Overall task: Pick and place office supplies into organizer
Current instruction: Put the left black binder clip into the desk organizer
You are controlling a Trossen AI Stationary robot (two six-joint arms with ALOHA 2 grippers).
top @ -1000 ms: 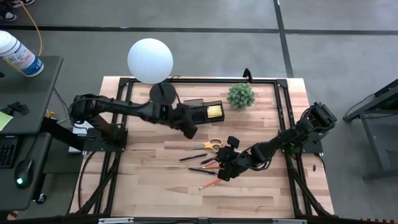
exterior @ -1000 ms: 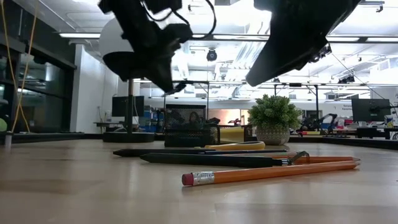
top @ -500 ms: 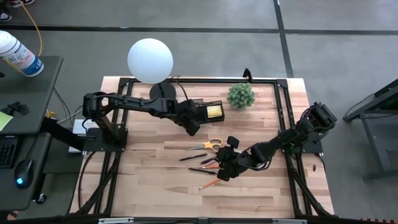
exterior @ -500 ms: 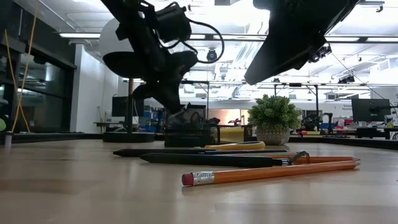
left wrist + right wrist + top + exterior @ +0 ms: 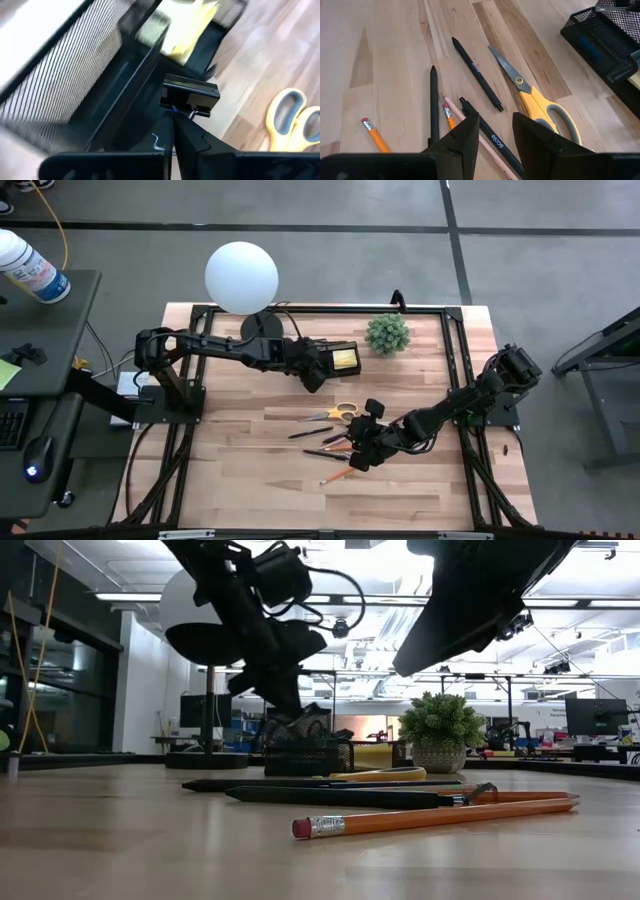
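On the desk we see, far left and rear, the globe lamp, w/ the left arm reaching from the left edge so its left gripper sits at the front-left side of the black mesh organizer. In the left wrist view those jaws look pressed together on a small black binder clip, held just over the organizer's dark front compartment; the yellow sticky-note pad lies in a compartment beyond the clip, apart from the jaws. Right of the organizer stands the green plant. Nearer the front, approx. mid-desk, the yellow-handled scissors lie flat, blades pointing left, well apart from either gripper's jaws. Below them the pens and pencils are scattered: a black pen, another dark pen, an orange pencil nearest the front edge. The right gripper hovers over the right end of that cluster; its jaws stand apart w/ nothing between them, and in the right wrist view a lettered black pen runs up from the gap between them, scissors just to one side.
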